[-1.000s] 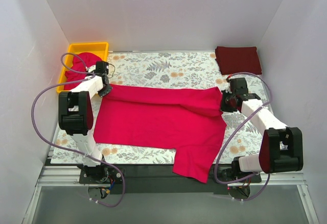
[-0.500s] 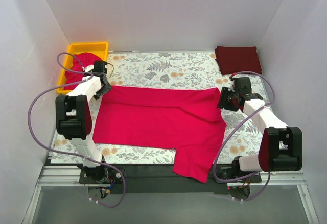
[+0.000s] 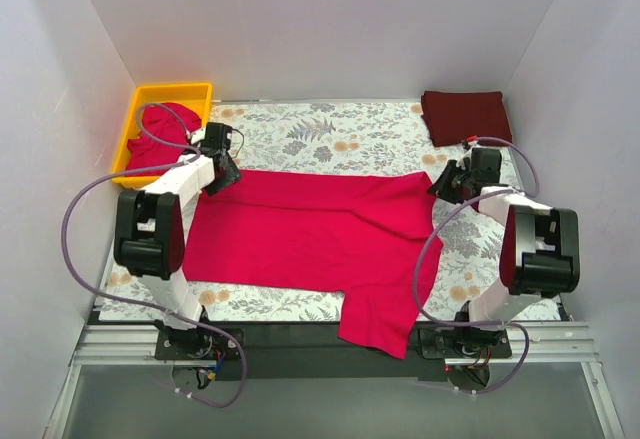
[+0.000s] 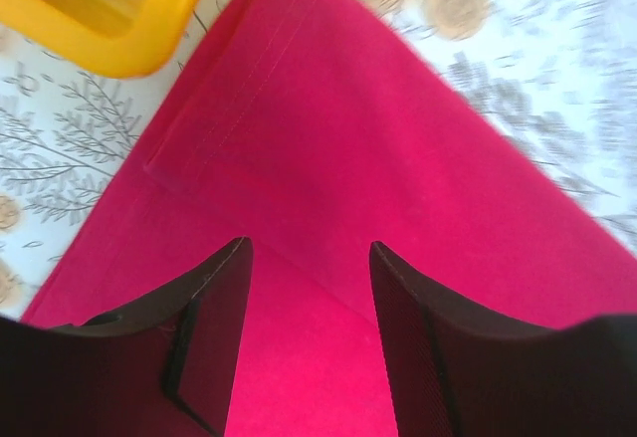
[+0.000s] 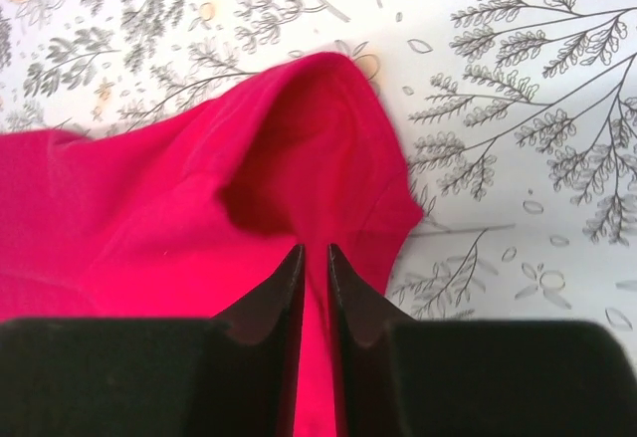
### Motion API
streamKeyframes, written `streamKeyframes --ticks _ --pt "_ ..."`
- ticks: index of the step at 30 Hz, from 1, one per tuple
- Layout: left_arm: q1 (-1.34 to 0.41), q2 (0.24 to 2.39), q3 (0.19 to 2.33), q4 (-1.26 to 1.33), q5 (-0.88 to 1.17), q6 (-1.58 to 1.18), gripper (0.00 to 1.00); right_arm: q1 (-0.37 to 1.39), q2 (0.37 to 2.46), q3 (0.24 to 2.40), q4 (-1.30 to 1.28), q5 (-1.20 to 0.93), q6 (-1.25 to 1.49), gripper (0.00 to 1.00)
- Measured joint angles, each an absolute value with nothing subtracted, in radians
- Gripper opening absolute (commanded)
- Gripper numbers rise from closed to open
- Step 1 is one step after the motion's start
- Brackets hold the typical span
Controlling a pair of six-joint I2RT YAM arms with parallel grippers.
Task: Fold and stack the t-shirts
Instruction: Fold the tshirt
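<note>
A crimson t-shirt (image 3: 320,234) lies spread across the floral table, one part hanging over the near edge. My left gripper (image 3: 226,169) is open over the shirt's far left corner (image 4: 299,138), with flat cloth showing between its fingers (image 4: 209,318). My right gripper (image 3: 447,181) is shut on a raised fold at the shirt's far right corner (image 5: 299,158). A dark maroon t-shirt (image 3: 465,116) lies folded at the back right. Another crimson shirt (image 3: 165,131) lies bunched in the yellow tray (image 3: 170,90).
The yellow tray's corner (image 4: 109,29) is just beyond the shirt's left corner in the left wrist view. White walls enclose the table on three sides. Bare floral table (image 5: 518,158) lies right of the pinched corner.
My left gripper has moved right along the shirt's far edge. My right gripper has moved back with the shirt's corner, drawing the far edge straighter.
</note>
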State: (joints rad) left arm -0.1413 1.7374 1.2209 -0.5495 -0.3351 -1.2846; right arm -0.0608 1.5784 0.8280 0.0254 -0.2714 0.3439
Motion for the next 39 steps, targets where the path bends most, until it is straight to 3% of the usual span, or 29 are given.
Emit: streamKeyframes --ticks 6,13,19,23,30,39 --pt "-0.141 1.887 1.222 -0.544 -0.337 -1.287 0.43 -0.107 1.735 0.831 0.128 -0.327 0.392 0.20" --pt "-0.140 1.864 1.183 -0.526 -0.327 -1.345 0.39 -0.176 1.848 0.927 0.195 -0.370 0.441 0.21" --pt "-0.140 1.765 1.073 -0.522 -0.286 -1.385 0.46 -0.217 1.875 0.959 0.210 -0.390 0.446 0.30" --pt "-0.141 1.740 1.071 -0.552 -0.283 -1.380 0.51 -0.221 1.845 0.959 0.204 -0.430 0.452 0.45" --pt "-0.139 1.740 1.144 -0.533 -0.353 -1.340 0.53 -0.193 1.785 0.990 0.230 -0.540 0.510 0.50" --pt "-0.109 1.877 1.213 -0.469 -0.404 -1.300 0.52 -0.134 1.909 1.106 0.258 -0.584 0.590 0.50"
